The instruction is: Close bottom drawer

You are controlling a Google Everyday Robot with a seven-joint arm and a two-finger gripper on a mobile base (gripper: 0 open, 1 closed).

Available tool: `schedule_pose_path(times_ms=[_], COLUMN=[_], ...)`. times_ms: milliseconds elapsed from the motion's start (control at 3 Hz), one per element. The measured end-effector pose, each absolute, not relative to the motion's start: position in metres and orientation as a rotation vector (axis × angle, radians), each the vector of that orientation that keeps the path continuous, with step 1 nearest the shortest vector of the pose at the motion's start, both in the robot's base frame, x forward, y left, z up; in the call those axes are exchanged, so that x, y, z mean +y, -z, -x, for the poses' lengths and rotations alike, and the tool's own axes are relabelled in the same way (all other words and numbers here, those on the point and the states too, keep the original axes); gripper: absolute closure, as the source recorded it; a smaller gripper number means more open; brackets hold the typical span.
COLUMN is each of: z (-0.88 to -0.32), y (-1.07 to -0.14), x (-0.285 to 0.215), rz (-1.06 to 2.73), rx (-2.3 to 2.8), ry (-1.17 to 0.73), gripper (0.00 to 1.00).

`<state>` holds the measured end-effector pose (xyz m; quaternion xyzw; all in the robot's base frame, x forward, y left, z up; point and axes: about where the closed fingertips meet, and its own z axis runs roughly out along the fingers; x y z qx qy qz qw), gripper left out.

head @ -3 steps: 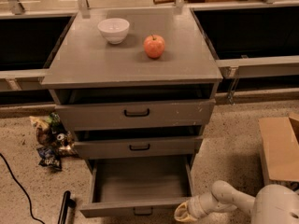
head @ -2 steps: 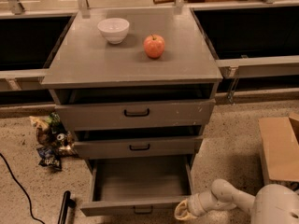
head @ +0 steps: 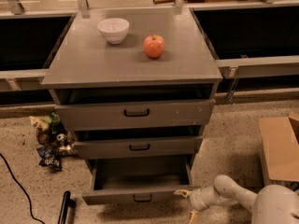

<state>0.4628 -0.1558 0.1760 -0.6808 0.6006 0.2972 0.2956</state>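
Note:
The grey cabinet (head: 131,64) has three drawers. The bottom drawer (head: 140,178) is pulled out, a shallow empty grey box with a small black bar handle (head: 142,198) on its narrow front panel. My gripper (head: 188,204) is low at the drawer's front right corner, on a white arm (head: 233,197) coming from the lower right. Its fingers are spread open and hold nothing. The upper fingertip (head: 182,192) touches the right end of the front panel. The middle drawer (head: 139,147) and top drawer (head: 136,112) stand slightly ajar.
A white bowl (head: 113,30) and a red apple (head: 154,46) sit on the cabinet top. Snack packets (head: 50,141) lie on the floor at the left, with a black cable (head: 14,181) and a black post (head: 65,206). A cardboard box (head: 280,146) is at the right.
The bottom drawer has slid partway in towards the cabinet, and my gripper has moved with it at its front right corner.

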Motion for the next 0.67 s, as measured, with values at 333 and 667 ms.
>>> schedule_pose_path(times_ms=[333,667], z=[-0.485,-0.513], y=[-0.184,-0.189], x=[-0.166,-0.180], rz=[1.792,1.771], rx=[1.604,1.625], ry=[-0.818,-0.822], gripper=[0.02,0.17])
